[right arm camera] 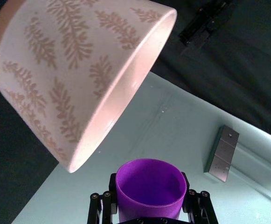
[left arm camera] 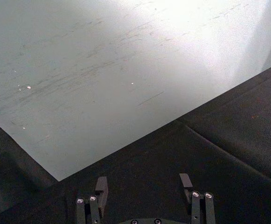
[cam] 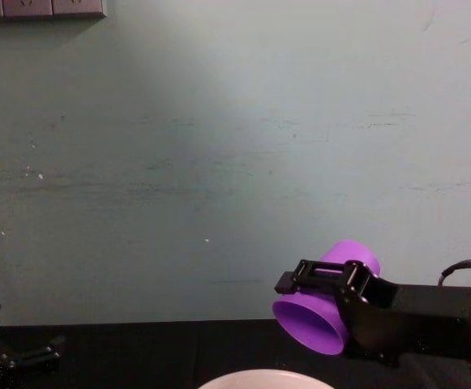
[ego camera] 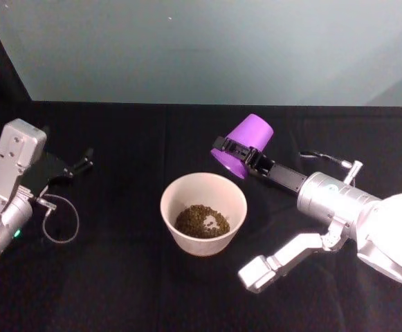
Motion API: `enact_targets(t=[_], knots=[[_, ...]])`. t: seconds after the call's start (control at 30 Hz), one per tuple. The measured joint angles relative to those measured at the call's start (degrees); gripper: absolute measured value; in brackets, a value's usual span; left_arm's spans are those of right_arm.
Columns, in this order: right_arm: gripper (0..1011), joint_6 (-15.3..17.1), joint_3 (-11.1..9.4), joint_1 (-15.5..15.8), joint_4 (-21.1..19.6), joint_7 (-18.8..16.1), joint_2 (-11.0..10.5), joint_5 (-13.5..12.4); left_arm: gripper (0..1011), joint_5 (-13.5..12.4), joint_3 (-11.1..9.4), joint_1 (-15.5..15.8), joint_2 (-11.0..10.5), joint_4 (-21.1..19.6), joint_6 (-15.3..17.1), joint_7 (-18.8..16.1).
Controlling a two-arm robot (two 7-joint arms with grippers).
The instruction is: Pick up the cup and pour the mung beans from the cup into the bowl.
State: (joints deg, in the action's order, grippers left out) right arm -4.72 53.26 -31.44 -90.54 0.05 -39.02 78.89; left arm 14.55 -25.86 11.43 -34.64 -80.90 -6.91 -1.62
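Fronting pale wall: black tabletop, bowl.

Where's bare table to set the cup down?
Free: black cloth between the bowl and the left tool, open and parked at far left; also the strip behind the bowl up to the wall. Crowded: right of the bowl, where the right tool holds the tilted cup.

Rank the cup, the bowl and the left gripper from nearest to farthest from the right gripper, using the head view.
1. cup: clamped in the right gripper, tipped mouth-down.
2. bowl: on the table, left of it and closer to the robot, mung beans inside.
3. left gripper: far left side of the table, open.
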Motion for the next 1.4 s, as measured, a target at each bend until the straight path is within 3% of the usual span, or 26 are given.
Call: enact_targets(t=[0.07,0.17,0.23,0.33,0.37,0.5,0.53,0.6,0.63,0.7,0.73,0.87,0.9,0.93,0.97,1.03,1.07,1.17,1.23,1.4], knots=[[751,-0.2,-0.2,0.0,0.0,0.0,0.1,-1.1,1000,0.0,0.0,0.0,0.0,0.0,0.0,0.0],[750,-1.0,-1.4,0.6,0.3,0.3,0.3,-4.8,1000,0.0,0.0,0.0,0.0,0.0,0.0,0.0],[750,-2.3,-3.2,1.6,0.8,0.7,0.7,-9.6,1000,0.0,0.0,0.0,0.0,0.0,0.0,0.0],[750,-3.6,-4.8,2.7,1.0,0.8,1.0,-14.0,1000,0.0,0.0,0.0,0.0,0.0,0.0,0.0],[750,-4.7,-6.2,3.4,1.2,0.6,1.2,-17.8,1000,0.0,0.0,0.0,0.0,0.0,0.0,0.0],[750,-6.9,-9.1,5.1,1.3,-0.3,1.7,-25.8,1000,0.0,0.0,0.0,0.0,0.0,0.0,0.0],[750,-7.8,-10.5,5.8,1.4,-1.1,1.9,-30.0,1000,0.0,0.0,0.0,0.0,0.0,0.0,0.0],[750,-8.5,-11.8,6.5,1.6,-1.8,2.2,-33.6,1000,0.0,0.0,0.0,0.0,0.0,0.0,0.0],[750,-9.3,-13.4,7.3,1.9,-2.7,2.6,-37.8,1000,0.0,0.0,0.0,0.0,0.0,0.0,0.0],[750,-10.0,-14.8,8.0,2.1,-3.7,3.0,-42.2,1000,0.0,0.0,0.0,0.0,0.0,0.0,0.0],[750,-10.5,-16.2,8.7,2.3,-4.8,3.4,-46.3,1000,0.0,0.0,0.0,0.0,0.0,0.0,0.0],[750,-11.3,-18.8,10.0,2.8,-7.3,4.1,-54.3,1000,0.0,0.0,0.0,0.0,0.0,0.0,0.0],[751,-11.4,-20.0,10.6,3.0,-8.6,4.6,-58.3,1000,0.0,0.0,0.0,0.0,0.0,0.0,0.0],[750,-11.4,-20.5,10.9,3.1,-9.1,4.8,-59.8,1000,0.0,0.0,0.0,0.0,0.0,0.0,0.0],[750,-11.3,-21.7,11.5,3.4,-10.4,5.4,-63.7,1000,0.0,0.0,0.0,0.0,0.0,0.0,0.0],[750,-10.9,-22.9,12.1,3.9,-11.7,6.1,-67.8,1000,0.0,0.0,0.0,0.0,0.0,0.0,0.0],[751,-10.4,-24.1,12.7,4.5,-13.1,6.9,-71.6,1000,0.0,0.0,0.0,0.0,0.0,0.0,0.0],[750,-9.2,-25.7,13.4,5.7,-15.5,8.3,-77.6,1000,0.0,0.0,0.0,0.0,0.0,0.0,0.0],[751,-8.0,-27.3,14.0,7.6,-17.6,10.1,-83.0,1000,0.0,0.0,0.0,0.0,0.0,0.0,0.0],[750,-6.4,-29.4,14.8,10.2,-19.4,12.4,-88.7,1000,0.0,0.0,0.0,0.0,0.0,0.0,0.0]])
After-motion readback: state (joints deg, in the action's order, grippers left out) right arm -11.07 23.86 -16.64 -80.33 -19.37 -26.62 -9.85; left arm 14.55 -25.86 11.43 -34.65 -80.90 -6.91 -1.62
